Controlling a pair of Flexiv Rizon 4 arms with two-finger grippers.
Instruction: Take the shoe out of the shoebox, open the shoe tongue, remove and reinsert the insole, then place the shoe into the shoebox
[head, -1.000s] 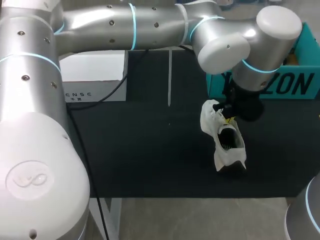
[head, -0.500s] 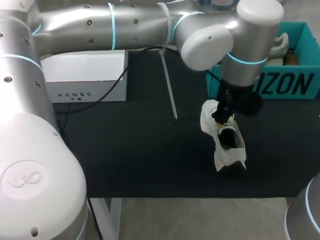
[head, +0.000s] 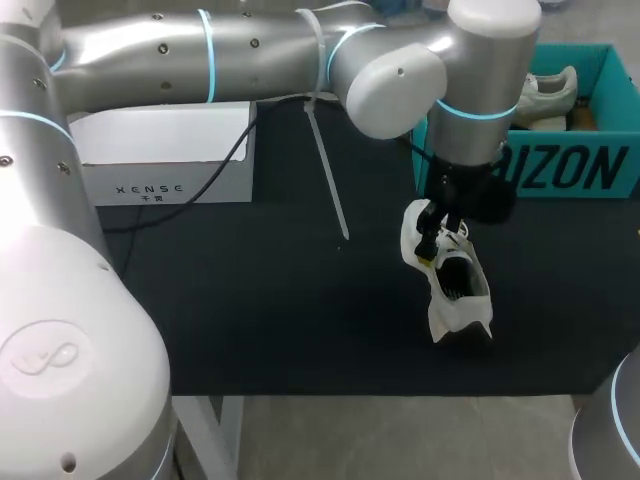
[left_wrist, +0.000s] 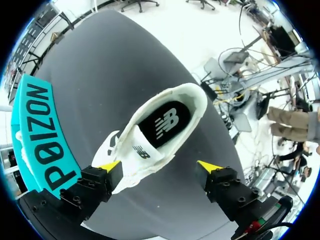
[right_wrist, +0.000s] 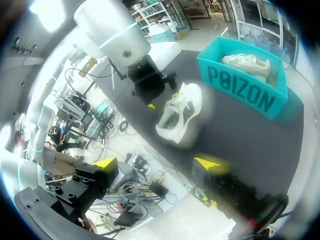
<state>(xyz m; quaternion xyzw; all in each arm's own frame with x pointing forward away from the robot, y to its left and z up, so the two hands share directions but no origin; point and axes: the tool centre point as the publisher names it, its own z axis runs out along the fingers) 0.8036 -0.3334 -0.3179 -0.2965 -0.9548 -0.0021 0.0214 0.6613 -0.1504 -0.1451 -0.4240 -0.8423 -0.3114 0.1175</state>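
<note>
**Item 1, shoe** (head: 447, 278): white, lying on the black table (head: 300, 320) outside the box, opening upward, heel toward the table's near edge. The dark insole (left_wrist: 162, 122) is seated inside (it carries a pale mark).

**Item 2, left gripper** (head: 432, 236): hangs over the shoe's front half. Its claw is released, with the 2 yellow tips spread wide. In the left wrist view the shoe (left_wrist: 155, 135) lies below and between the fingers of the left gripper (left_wrist: 160, 165), one tip close by the toe side. Whether they touch cannot be told. The wrist above it hides part of the toe in the head view.

**Item 3, shoebox** (head: 600, 170): teal, just behind the shoe, holding a 2nd pale shoe (head: 540, 95).

**Item 4, right gripper** (right_wrist: 157, 162): released, nothing between its fingers, well apart from the shoe (right_wrist: 180, 115).

**Item 5, surroundings**: a white box (head: 170, 160) at the table's far left, a black cable (head: 215, 185) trailing across its front, and a thin white strip (head: 328, 170) hanging from the left arm, seen between that box and the shoe.
</note>
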